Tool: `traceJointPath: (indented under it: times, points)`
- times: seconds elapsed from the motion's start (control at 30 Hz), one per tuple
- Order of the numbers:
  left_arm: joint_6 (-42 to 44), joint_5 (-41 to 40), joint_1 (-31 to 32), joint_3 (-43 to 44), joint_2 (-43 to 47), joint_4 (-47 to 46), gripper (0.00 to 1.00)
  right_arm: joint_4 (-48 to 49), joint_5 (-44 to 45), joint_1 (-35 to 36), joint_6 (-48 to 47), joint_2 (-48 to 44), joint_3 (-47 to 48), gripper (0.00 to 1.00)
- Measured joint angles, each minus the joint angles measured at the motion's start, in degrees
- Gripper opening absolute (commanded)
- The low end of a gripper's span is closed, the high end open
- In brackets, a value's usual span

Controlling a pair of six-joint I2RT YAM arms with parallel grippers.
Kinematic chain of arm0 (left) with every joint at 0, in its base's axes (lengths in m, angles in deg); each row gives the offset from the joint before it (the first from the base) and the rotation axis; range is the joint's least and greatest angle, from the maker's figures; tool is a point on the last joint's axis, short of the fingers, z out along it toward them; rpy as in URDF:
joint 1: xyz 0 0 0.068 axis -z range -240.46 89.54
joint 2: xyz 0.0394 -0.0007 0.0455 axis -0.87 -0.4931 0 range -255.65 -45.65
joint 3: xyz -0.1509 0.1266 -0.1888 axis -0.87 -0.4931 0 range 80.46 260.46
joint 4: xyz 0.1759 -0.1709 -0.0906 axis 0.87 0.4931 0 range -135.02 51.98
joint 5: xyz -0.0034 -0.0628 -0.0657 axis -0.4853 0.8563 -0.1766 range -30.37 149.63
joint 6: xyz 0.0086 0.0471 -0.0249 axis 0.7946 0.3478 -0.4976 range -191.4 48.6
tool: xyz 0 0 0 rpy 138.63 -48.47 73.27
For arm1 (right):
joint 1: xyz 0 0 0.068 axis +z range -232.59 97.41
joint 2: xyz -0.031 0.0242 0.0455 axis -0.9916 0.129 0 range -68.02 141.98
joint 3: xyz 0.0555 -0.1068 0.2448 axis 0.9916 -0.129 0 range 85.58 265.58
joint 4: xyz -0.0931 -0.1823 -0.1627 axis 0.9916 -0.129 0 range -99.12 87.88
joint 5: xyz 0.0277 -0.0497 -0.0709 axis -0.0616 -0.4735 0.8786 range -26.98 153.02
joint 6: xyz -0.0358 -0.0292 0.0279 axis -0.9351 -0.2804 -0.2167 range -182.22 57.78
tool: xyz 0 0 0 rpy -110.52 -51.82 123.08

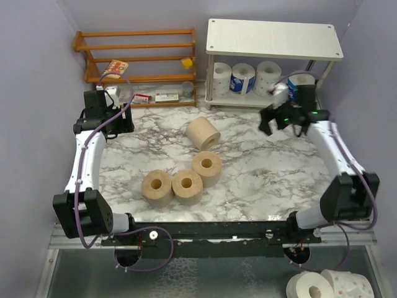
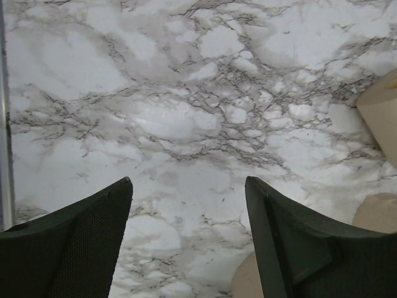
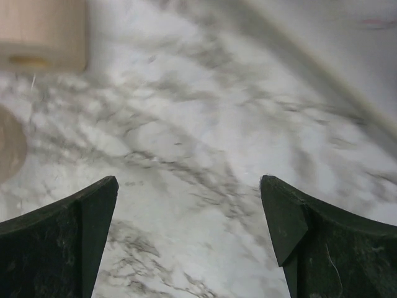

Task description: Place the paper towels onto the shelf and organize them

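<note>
Four tan paper towel rolls lie on the marble table: one on its side point(image 1: 203, 133), three with cores up point(image 1: 206, 166), point(image 1: 187, 185), point(image 1: 157, 187). The white shelf point(image 1: 273, 37) stands at the back right. Its lower tier holds a white roll point(image 1: 222, 76), a blue-and-white roll point(image 1: 243, 77) and another white roll point(image 1: 268, 74). A second blue-and-white roll point(image 1: 301, 82) stands at the shelf's right end. My right gripper point(image 1: 268, 122) point(image 3: 189, 180) is open and empty, just in front of it. My left gripper point(image 1: 121, 121) point(image 2: 187, 181) is open and empty over bare marble at the left.
An orange-brown wooden rack point(image 1: 139, 46) with small boxes stands at the back left. Purple walls close the sides. Two white rolls point(image 1: 325, 285) lie below the table's front right. Tan rolls show at the left wrist view's right edge point(image 2: 379, 118) and the right wrist view's top left point(image 3: 43, 31).
</note>
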Motion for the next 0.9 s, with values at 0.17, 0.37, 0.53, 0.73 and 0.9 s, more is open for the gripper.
traceJointPath:
  times: [0.17, 0.37, 0.53, 0.73, 0.9]
  points:
    - [4.76, -4.90, 0.00, -3.56, 4.85, -0.24, 0.74, 2.05, 14.60, 24.55, -5.14, 11.26, -7.96, 1.00]
    - [6.67, -7.96, -0.11, -12.76, 10.49, -2.89, 0.70, 11.91, 17.18, 24.76, -6.78, 12.98, -5.88, 0.85]
    - [7.63, -7.85, -0.15, -19.28, 10.08, -2.27, 0.69, 17.33, 11.87, 24.20, -5.03, 17.38, -1.16, 0.79]
    - [8.41, -6.32, -1.77, -21.29, 9.81, -2.47, 0.67, 19.10, 7.32, 27.61, -4.76, 23.93, -0.11, 0.77]
    - [9.44, -1.97, -3.26, -22.05, 9.57, -2.67, 0.66, 19.43, 3.96, 29.07, -4.68, 25.27, -0.28, 0.77]
